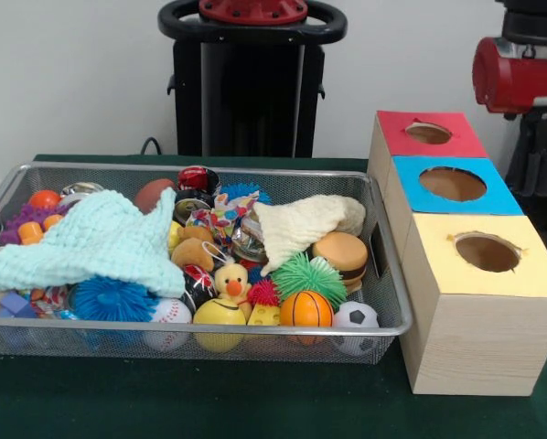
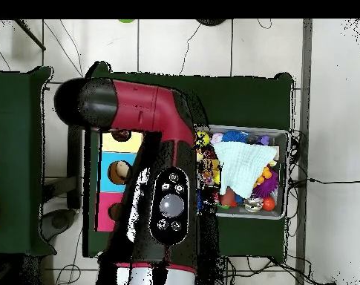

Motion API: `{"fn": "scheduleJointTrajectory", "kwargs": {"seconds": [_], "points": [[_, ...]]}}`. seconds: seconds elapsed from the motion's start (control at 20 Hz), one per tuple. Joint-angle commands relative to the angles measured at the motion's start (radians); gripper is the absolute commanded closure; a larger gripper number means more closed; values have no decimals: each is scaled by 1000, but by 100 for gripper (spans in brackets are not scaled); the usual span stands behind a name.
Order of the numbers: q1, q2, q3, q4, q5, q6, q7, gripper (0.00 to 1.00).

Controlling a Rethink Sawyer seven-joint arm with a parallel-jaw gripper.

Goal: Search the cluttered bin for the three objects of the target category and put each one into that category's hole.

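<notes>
A wire mesh bin (image 1: 209, 326) holds a jumble of toys. Along its front lie a small basketball (image 1: 305, 309), a soccer ball (image 1: 355, 316), a baseball (image 1: 170, 313) and a rubber duck (image 1: 231, 283). A green spiky ball (image 1: 308, 274), a blue spiky ball (image 1: 113, 297) and a toy burger (image 1: 340, 254) sit among them. A light-blue knitted cloth (image 1: 91, 242) and a cream cloth (image 1: 296, 227) cover more toys. To the right of the bin stands a wooden box with a red-topped hole (image 1: 428, 133), a blue-topped hole (image 1: 452, 184) and a yellow-topped hole (image 1: 487, 252). The gripper shows at the right edge of the front view.
A red arm joint (image 1: 516, 73) shows at the upper right, behind the box. From overhead the big red and black arm (image 2: 160, 148) lies between the box (image 2: 117, 172) and the bin (image 2: 283, 174), hiding the bin's left part. Green cloth covers the table (image 1: 255, 402).
</notes>
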Motion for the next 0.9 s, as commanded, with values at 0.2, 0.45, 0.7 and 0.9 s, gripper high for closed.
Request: {"fn": "scheduleJointTrajectory", "kwargs": {"seconds": [0.2, 0.45, 0.7, 0.9], "points": [[-96, 56, 51, -204, 16, 225, 173, 100], [-129, 80, 47, -274, 2, 250, 163, 100], [-173, 95, 49, -275, -21, 222, 108, 100], [-204, 116, 51, -273, -34, 190, 83, 100]]}}
